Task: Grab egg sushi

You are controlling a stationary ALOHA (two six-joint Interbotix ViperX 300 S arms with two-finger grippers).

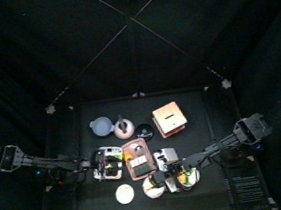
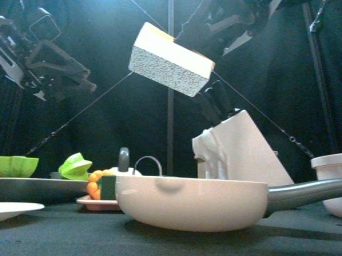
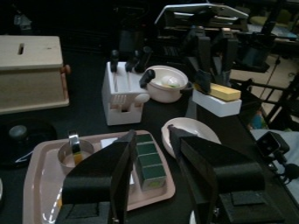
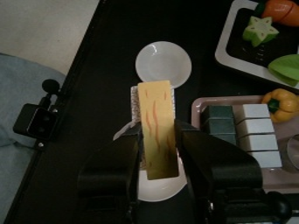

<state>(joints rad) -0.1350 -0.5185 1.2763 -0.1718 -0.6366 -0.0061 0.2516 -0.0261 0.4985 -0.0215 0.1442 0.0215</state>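
Note:
The egg sushi (image 4: 158, 127) is a yellow slab on a white rice block. My right gripper (image 4: 160, 144) is shut on it and holds it in the air above a white bowl. In the front view the sushi (image 2: 171, 58) hangs tilted high over the white handled bowl (image 2: 201, 200). It also shows in the left wrist view (image 3: 222, 94) under the right arm. My left gripper (image 3: 152, 166) is open and empty over the tray of toy vegetables, beside the pink tray (image 3: 47, 171).
A small white plate (image 4: 163, 61) lies beyond the bowl. A tray of toy vegetables (image 4: 271, 35) and a yellow pepper (image 4: 284, 103) sit nearby. A wooden box (image 1: 173, 117) stands at the back. A white rack (image 3: 122, 92) stands beside the bowl.

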